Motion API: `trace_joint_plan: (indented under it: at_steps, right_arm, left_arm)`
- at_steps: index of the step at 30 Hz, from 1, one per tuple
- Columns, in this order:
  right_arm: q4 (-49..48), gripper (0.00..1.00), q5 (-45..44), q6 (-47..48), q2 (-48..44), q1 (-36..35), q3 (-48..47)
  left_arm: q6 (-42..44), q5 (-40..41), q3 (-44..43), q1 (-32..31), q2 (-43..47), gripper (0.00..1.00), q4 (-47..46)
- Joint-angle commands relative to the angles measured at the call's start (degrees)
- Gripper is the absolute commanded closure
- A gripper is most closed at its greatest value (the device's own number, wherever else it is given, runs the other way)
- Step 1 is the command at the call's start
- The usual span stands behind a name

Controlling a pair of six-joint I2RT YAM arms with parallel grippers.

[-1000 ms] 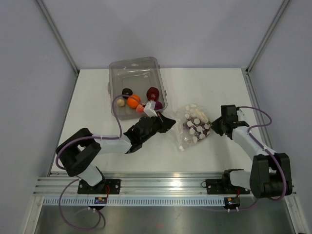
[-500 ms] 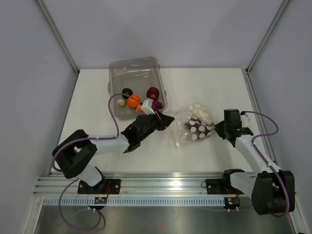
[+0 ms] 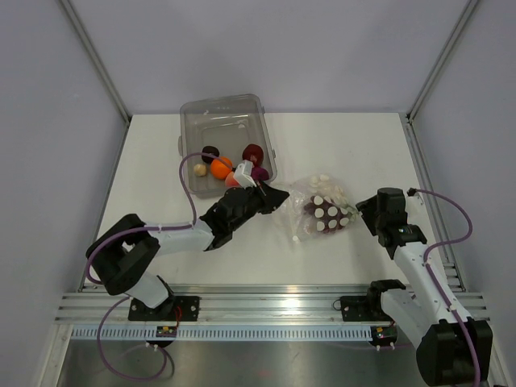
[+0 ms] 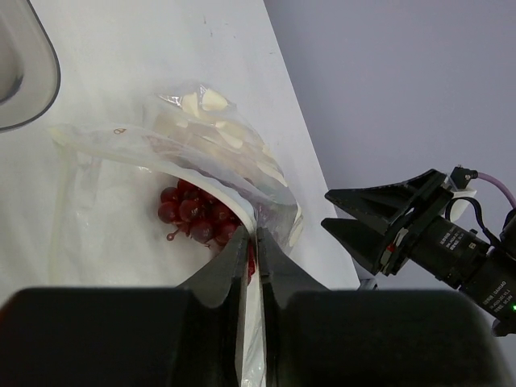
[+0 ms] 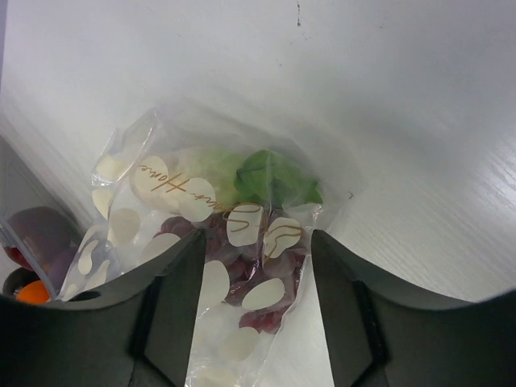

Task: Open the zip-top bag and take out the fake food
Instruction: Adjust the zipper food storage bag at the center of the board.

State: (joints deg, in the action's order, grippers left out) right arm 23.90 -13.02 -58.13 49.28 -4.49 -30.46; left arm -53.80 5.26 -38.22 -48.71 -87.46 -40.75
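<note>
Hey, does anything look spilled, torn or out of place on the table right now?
Nothing looks spilled or torn. The bag is crumpled, one edge pinched by the left end effector, with grapes inside. Other food sits in the bin.

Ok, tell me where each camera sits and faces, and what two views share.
Top external: above and behind, looking down on the table; the left arm and right arm show.
Left wrist: looks along the left claw, shut on the zip-top bag, toward the right claw.
Right wrist: faces the bag between its own open fingers.
Both wrist views share the bag.
</note>
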Motion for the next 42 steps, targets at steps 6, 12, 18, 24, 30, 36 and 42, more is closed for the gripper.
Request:
trace_joint_plan:
  at_steps: [6,12,18,24,30,36,42]
  right_arm:
    - [-4.0,0.33,0.2,4.9,-1.5,0.3,0.0]
    - [-4.7,0.33,1.6,7.2,0.4,0.3,-2.8]
    - [-4.4,0.33,1.4,7.7,1.0,0.3,-5.5]
    - [-4.8,0.33,3.3,8.1,5.2,0.3,-10.0]
    - [-4.7,0.33,3.0,7.8,9.8,0.3,-13.7]
    - [-6.1,0.33,2.5,7.8,13.8,0.3,-16.6]
    - [-7.2,0.33,3.4,7.3,17.3,0.3,-17.7]
  left_arm:
    - [0.3,-1.8,-1.5,0.3,1.8,0.65,-2.9]
    - [-2.1,0.6,2.6,0.5,3.8,0.43,-2.7]
    - [-5.3,4.7,7.7,0.5,8.3,0.40,-3.3]
    - [-11.0,7.5,10.3,0.5,10.4,0.39,0.8]
    - [-18.4,8.5,11.1,0.5,7.0,0.49,2.7]
    - [-19.8,7.4,11.0,0.5,2.9,0.73,0.2]
    - [-20.9,5.5,11.9,0.5,-1.8,1.00,-5.3]
